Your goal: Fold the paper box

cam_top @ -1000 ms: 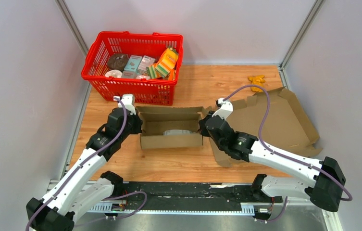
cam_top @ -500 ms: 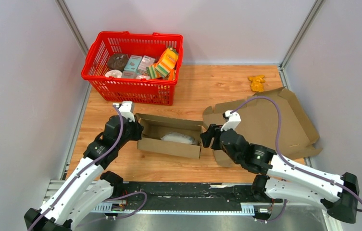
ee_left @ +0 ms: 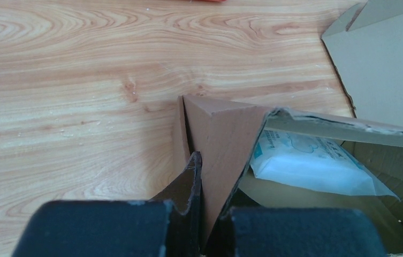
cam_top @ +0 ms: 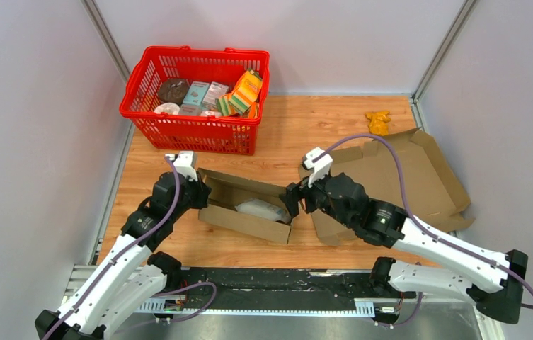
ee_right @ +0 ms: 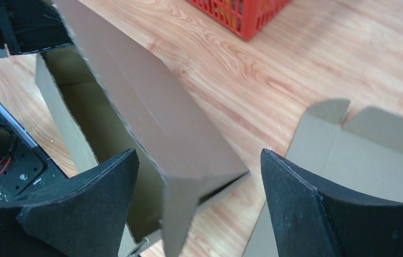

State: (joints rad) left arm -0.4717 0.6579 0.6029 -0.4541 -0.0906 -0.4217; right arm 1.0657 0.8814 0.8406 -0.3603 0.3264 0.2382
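Open paper box (cam_top: 243, 205) lies askew on the wooden surface (cam_top: 284, 127), before the red basket (cam_top: 194, 134).
Left hand (cam_top: 203, 193) clenches its left end wall; right hand (cam_top: 294, 202) gapes, released, astride the right end. Inside, a white packet (cam_top: 258, 208), its blue print unreadable.

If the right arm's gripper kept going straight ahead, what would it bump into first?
Most likely the paper box. The open right gripper points at the box's nearest end, and its wrist view shows a cardboard wall right ahead, between the jaws. Nothing else seems to lie in between.
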